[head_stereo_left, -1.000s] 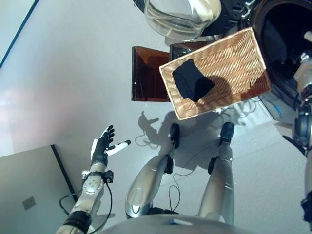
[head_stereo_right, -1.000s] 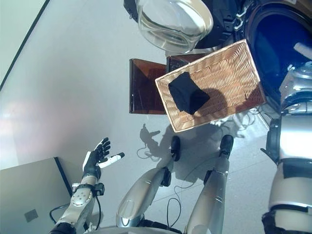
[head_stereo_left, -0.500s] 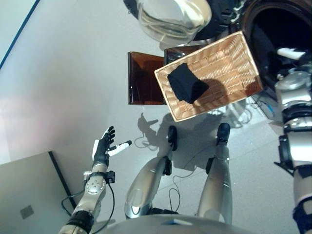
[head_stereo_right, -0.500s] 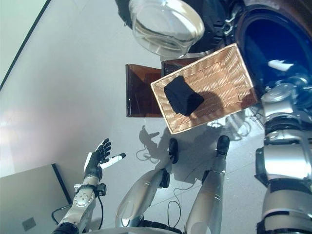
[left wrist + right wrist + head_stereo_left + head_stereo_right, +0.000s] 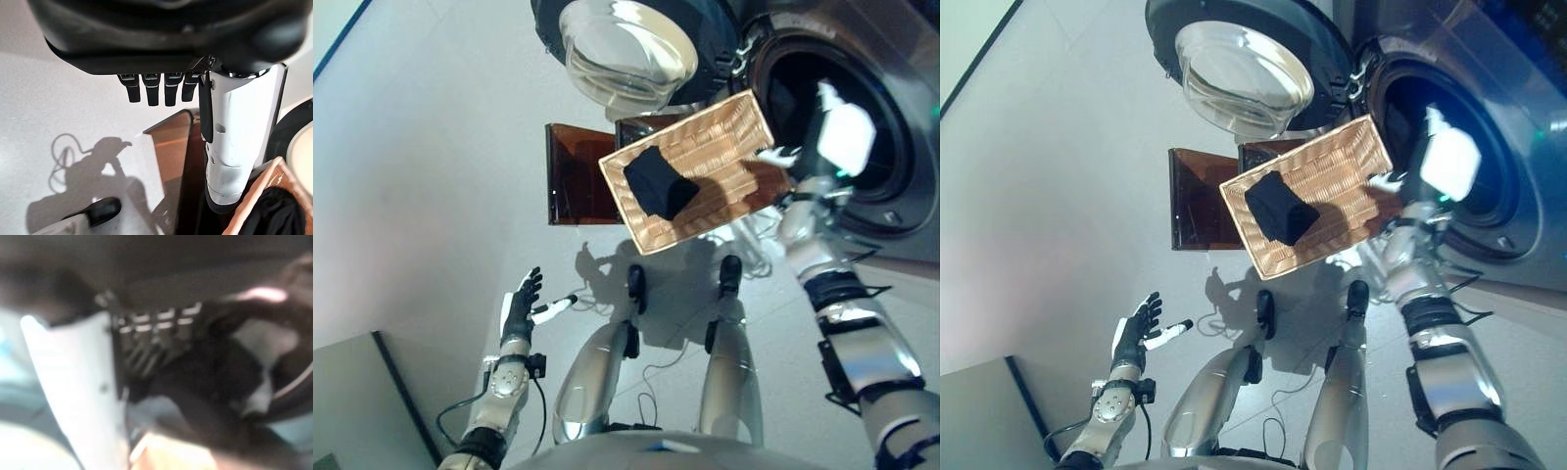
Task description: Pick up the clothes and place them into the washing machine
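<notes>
Right now the robot's right hand [image 5: 837,132] is up at about 2 o'clock in the head views, at the mouth of the washing machine [image 5: 891,186]. It shows as a white patch against the dark drum. The right wrist view is blurry, but its fingers are spread wide, and it holds nothing.

One dark piece of clothing [image 5: 659,183] lies bunched up in the woven basket [image 5: 724,137]. It sits at the basket's end away from the machine. The basket is near 12 o'clock, just beside the machine's opening. The round glass door [image 5: 626,54] hangs open above the basket, at about 11 o'clock.

A brown see-through stand [image 5: 573,171] is just beside the basket, at its 9 o'clock side.

The left hand [image 5: 522,308] is low down near 7 o'clock, well apart from the basket. Its fingers are straight and spread wide, and it holds nothing. It floats over the bare grey floor [image 5: 421,176].
</notes>
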Controlling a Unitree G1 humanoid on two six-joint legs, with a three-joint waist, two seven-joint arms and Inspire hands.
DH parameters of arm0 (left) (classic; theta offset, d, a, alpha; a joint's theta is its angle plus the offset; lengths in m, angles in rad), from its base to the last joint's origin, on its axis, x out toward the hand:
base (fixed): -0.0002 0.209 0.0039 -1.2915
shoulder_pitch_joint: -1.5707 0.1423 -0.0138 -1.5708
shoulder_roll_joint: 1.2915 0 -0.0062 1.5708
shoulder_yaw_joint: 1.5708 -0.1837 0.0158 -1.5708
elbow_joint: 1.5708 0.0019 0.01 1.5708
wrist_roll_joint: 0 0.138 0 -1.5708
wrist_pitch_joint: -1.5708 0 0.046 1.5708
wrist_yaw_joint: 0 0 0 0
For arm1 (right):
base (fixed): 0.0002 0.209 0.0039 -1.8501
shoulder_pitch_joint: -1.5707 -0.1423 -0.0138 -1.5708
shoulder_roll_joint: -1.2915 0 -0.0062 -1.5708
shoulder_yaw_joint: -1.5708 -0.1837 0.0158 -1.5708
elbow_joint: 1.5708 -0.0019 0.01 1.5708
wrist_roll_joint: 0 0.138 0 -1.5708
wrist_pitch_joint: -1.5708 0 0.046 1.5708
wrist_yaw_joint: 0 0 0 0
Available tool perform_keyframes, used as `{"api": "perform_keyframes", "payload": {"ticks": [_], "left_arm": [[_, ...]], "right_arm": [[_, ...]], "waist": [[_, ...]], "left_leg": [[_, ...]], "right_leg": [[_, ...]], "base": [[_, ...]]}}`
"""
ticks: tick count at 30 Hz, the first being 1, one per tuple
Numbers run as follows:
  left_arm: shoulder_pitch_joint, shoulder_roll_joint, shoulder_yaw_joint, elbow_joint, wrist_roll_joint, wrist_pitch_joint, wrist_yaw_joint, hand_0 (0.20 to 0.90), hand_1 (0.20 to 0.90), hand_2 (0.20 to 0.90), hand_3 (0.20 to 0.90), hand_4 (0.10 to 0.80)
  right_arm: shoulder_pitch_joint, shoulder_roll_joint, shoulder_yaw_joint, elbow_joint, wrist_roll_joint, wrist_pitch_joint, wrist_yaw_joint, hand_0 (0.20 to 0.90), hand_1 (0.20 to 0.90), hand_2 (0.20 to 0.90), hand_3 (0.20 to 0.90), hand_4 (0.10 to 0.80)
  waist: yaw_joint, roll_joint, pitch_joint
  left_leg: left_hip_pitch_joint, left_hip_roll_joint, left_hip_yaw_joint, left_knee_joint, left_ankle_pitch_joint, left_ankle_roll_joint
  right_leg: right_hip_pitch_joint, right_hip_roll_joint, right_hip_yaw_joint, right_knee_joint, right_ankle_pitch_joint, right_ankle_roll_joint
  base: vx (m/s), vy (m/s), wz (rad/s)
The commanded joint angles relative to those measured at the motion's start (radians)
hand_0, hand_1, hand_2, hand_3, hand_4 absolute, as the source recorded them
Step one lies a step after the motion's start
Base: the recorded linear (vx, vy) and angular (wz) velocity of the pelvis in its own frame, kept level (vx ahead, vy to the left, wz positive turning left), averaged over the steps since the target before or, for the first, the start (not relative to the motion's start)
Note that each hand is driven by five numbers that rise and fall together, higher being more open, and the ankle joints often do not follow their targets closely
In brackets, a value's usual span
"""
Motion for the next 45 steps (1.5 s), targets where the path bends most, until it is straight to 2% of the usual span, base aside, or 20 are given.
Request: {"api": "perform_keyframes", "payload": {"ticks": [1, 2, 10, 18, 35, 45], "left_arm": [[0.022, 0.018, 0.015, 0.054, 0.024, -0.044, 0.070, 0.900, 0.900, 0.900, 0.900, 0.800], [0.021, 0.021, 0.006, 0.054, 0.028, -0.047, 0.076, 0.900, 0.900, 0.900, 0.900, 0.800], [0.023, 0.036, 0.015, 0.030, -0.001, -0.056, 0.085, 0.900, 0.900, 0.900, 0.900, 0.800], [0.028, 0.063, 0.019, -0.040, -0.042, -0.069, 0.090, 0.900, 0.900, 0.900, 0.900, 0.800], [0.024, 0.109, 0.027, -0.193, -0.071, -0.087, 0.115, 0.900, 0.900, 0.900, 0.900, 0.800], [0.003, 0.125, 0.017, -0.258, -0.073, -0.091, 0.132, 0.900, 0.900, 0.900, 0.900, 0.800]], "right_arm": [[-0.029, -0.032, 0.066, -0.069, -0.109, -0.051, -0.019, 0.900, 0.900, 0.900, 0.900, 0.800], [-0.044, -0.018, 0.105, -0.053, -0.133, -0.046, 0.004, 0.900, 0.900, 0.900, 0.900, 0.800], [-0.117, 0.024, 0.182, -0.016, -0.145, -0.037, 0.052, 0.900, 0.900, 0.900, 0.900, 0.800], [-0.222, 0.090, 0.245, 0.122, -0.059, -0.040, 0.092, 0.900, 0.900, 0.900, 0.900, 0.800], [-0.363, 0.168, 0.280, 0.326, 0.118, -0.085, 0.121, 0.900, 0.900, 0.900, 0.900, 0.800], [-0.441, 0.221, 0.291, 0.454, 0.189, -0.094, 0.128, 0.900, 0.900, 0.900, 0.900, 0.800]], "waist": [[0.027, 0.039, -0.085], [0.029, 0.036, -0.080], [0.034, 0.024, -0.059], [0.059, 0.017, -0.020], [0.094, 0.037, 0.077], [0.113, 0.049, 0.110]], "left_leg": [[-0.059, -0.014, -0.028, -0.025, 0.040, -0.050], [-0.060, -0.013, -0.029, -0.023, 0.041, -0.050], [-0.064, -0.012, -0.033, -0.020, 0.048, -0.053], [-0.079, -0.016, -0.048, -0.019, 0.064, -0.056], [-0.116, -0.028, -0.081, -0.052, 0.106, -0.062], [-0.144, -0.033, -0.089, -0.054, 0.115, -0.061]], "right_leg": [[0.006, 0.057, 0.023, 0.087, -0.135, -0.033], [0.007, 0.056, 0.022, 0.086, -0.134, -0.033], [0.007, 0.055, 0.015, 0.088, -0.129, -0.035], [0.002, 0.049, -0.002, 0.096, -0.125, -0.035], [-0.040, 0.028, -0.045, 0.107, -0.111, -0.030], [-0.073, 0.021, -0.050, 0.121, -0.105, -0.028]], "base": [[0.000, 0.000, 0.00], [-0.011, -0.011, 0.04], [-0.009, -0.006, 0.07], [-0.016, -0.004, 0.10], [-0.024, 0.008, 0.10], [-0.004, 0.004, 0.01]]}}
